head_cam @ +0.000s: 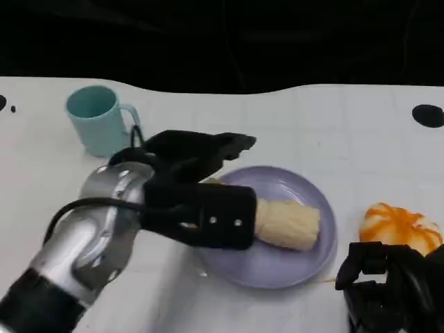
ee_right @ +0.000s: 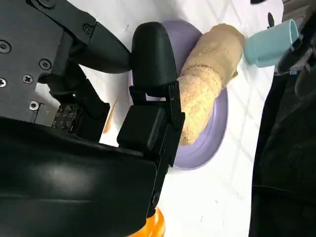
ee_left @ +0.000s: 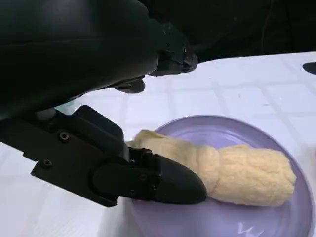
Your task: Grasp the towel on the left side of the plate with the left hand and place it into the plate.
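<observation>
I see the towel [head_cam: 288,223], a rolled cream bundle, lying inside the plate [head_cam: 305,267], its far end near the plate's right rim and its near end under my left hand [head_cam: 198,184]. The plate sits on the white table [head_cam: 333,132]. Its right rim has bare table beside it before the orange-and-white object [head_cam: 402,229]; behind it the table runs bare to the dark back edge. The teal cup [head_cam: 97,118] stands apart from the plate, behind and to the left, just beyond the left hand's upper fingers.

In the left wrist view, one finger [ee_left: 163,180] hovers in front of the towel's near end [ee_left: 237,170] while the upper fingers [ee_left: 168,54] arch above it without contact. The left hand is open, not gripping the towel.

The head view places my right hand [head_cam: 388,291] at the lower right, near the orange-and-white object; I cannot tell whether it is clenched. The right wrist view adds the towel [ee_right: 207,84] crossing the plate [ee_right: 217,128] lengthwise, with the cup [ee_right: 269,42] past its far end.
</observation>
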`<act>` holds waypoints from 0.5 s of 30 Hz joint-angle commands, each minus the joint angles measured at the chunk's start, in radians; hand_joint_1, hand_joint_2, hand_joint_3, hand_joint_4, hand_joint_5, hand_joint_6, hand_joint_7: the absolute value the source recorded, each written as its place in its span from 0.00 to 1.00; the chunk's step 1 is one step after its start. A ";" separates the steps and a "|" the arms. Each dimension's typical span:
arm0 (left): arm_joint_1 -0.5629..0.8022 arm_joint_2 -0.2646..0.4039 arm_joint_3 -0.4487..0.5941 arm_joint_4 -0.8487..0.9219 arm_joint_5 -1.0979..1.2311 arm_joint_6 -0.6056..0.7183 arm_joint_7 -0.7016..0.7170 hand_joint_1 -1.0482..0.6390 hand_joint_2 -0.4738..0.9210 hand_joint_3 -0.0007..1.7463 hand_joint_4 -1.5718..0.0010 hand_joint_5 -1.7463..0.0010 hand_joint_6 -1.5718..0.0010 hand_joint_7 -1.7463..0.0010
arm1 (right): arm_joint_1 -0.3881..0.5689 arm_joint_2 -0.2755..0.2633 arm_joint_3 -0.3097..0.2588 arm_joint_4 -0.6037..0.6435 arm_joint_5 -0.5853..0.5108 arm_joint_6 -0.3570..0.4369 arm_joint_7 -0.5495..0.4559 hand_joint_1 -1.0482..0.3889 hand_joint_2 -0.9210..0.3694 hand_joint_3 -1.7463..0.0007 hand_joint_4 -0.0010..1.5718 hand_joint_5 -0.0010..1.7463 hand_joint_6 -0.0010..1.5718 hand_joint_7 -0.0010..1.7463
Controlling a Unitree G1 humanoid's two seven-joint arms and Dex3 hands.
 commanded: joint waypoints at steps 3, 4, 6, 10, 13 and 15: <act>0.125 0.085 0.095 -0.101 -0.060 -0.012 -0.001 0.23 1.00 0.17 0.71 0.77 0.82 0.95 | 0.016 -0.012 -0.017 -0.015 0.010 -0.013 0.012 0.14 0.75 0.00 0.94 0.75 0.93 0.61; 0.150 0.092 0.114 -0.114 -0.069 -0.022 0.016 0.24 1.00 0.17 0.69 0.76 0.80 0.95 | 0.017 -0.012 -0.016 -0.015 0.008 -0.012 0.011 0.14 0.75 0.00 0.94 0.75 0.93 0.61; 0.192 0.093 0.151 -0.128 -0.099 -0.040 0.042 0.27 1.00 0.15 0.64 0.76 0.76 0.95 | 0.018 -0.012 -0.016 -0.015 0.008 -0.015 0.014 0.14 0.75 0.00 0.94 0.75 0.93 0.61; 0.291 0.090 0.248 -0.141 -0.224 -0.120 0.082 0.32 1.00 0.15 0.54 0.75 0.70 0.95 | 0.020 -0.013 -0.015 -0.019 0.010 -0.011 0.019 0.13 0.75 0.00 0.94 0.75 0.93 0.61; 0.370 0.081 0.307 -0.152 -0.306 -0.182 0.116 0.39 1.00 0.15 0.48 0.70 0.61 0.94 | 0.021 -0.012 -0.015 -0.025 0.010 -0.003 0.018 0.13 0.75 0.00 0.94 0.75 0.93 0.61; 0.427 0.051 0.349 -0.159 -0.372 -0.203 0.144 0.44 1.00 0.15 0.46 0.66 0.54 0.94 | 0.022 -0.010 -0.015 -0.029 0.011 0.002 0.017 0.13 0.75 0.00 0.94 0.75 0.93 0.61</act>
